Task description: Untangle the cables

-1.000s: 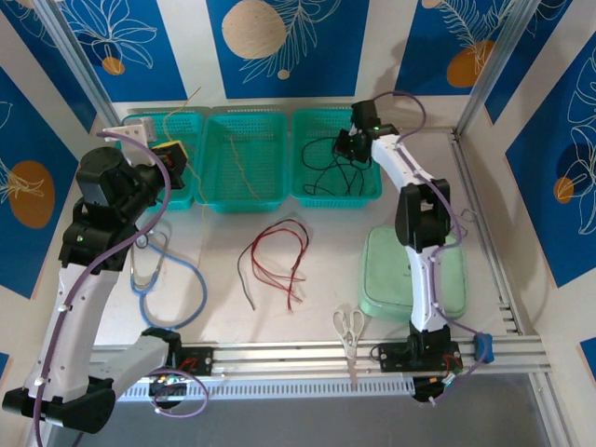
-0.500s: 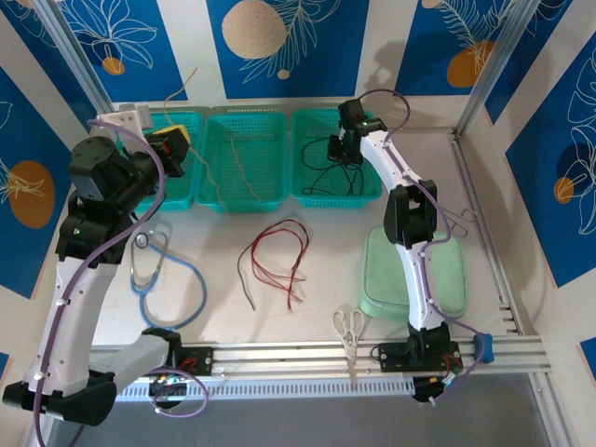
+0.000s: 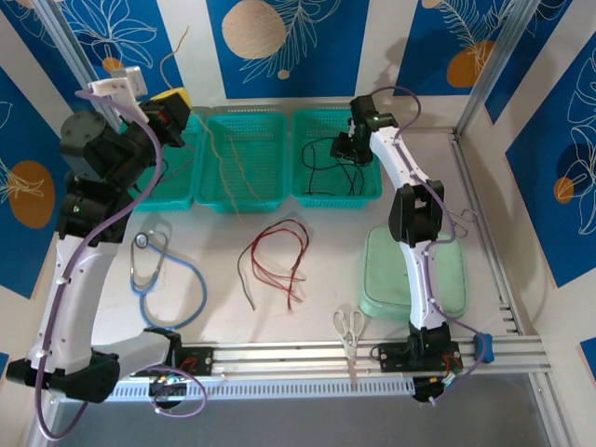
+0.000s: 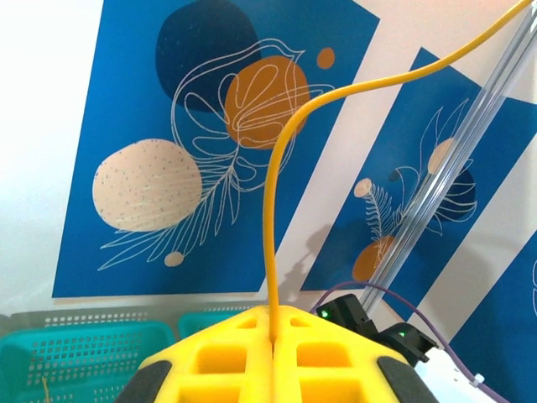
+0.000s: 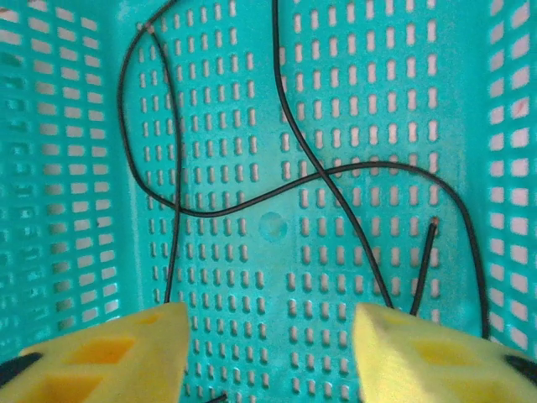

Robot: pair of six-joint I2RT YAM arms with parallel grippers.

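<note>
— Holding yellow-tan wire (image 4: 275, 193) high over far-left corner of table (image 3: 331, 272); left gripper (image 4: 273, 329) pinched shut on it; probably to draw it clear of the rest and sort by colour?
— Looks so; right gripper (image 5: 268, 353) spread wide, empty, above black wire (image 5: 319, 172) lying in right basket (image 5: 50, 168); red wires (image 3: 279, 251) loose mid-table, not yet sorted.
— Surface, room?
— White tabletop; teal baskets (image 3: 244, 203) in a row along far edge; blue leaf-print walls (image 3: 317, 47) around.
</note>
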